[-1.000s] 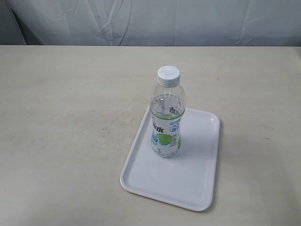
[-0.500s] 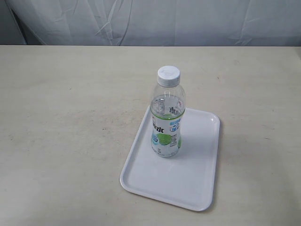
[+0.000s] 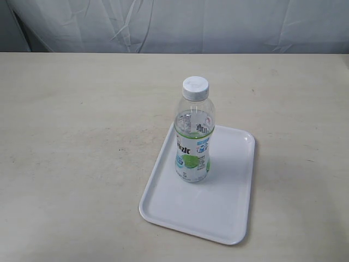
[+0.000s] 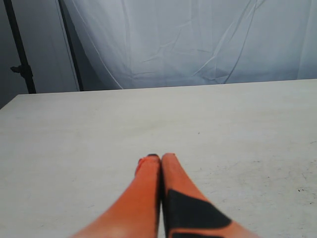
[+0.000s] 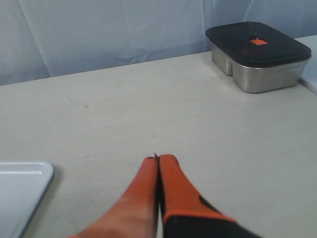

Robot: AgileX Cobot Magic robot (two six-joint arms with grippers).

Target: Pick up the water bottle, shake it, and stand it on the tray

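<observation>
On the tray the water bottle stands upright, cap on; the left gripper and right gripper are held well above the table, jaws pressed together, holding nothing

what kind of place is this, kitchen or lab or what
Most likely a robot test bench, not a kitchen: a plain pale table backed by a hung white sheet, and few props: a water bottle standing on a tray, a lidded steel box.
</observation>
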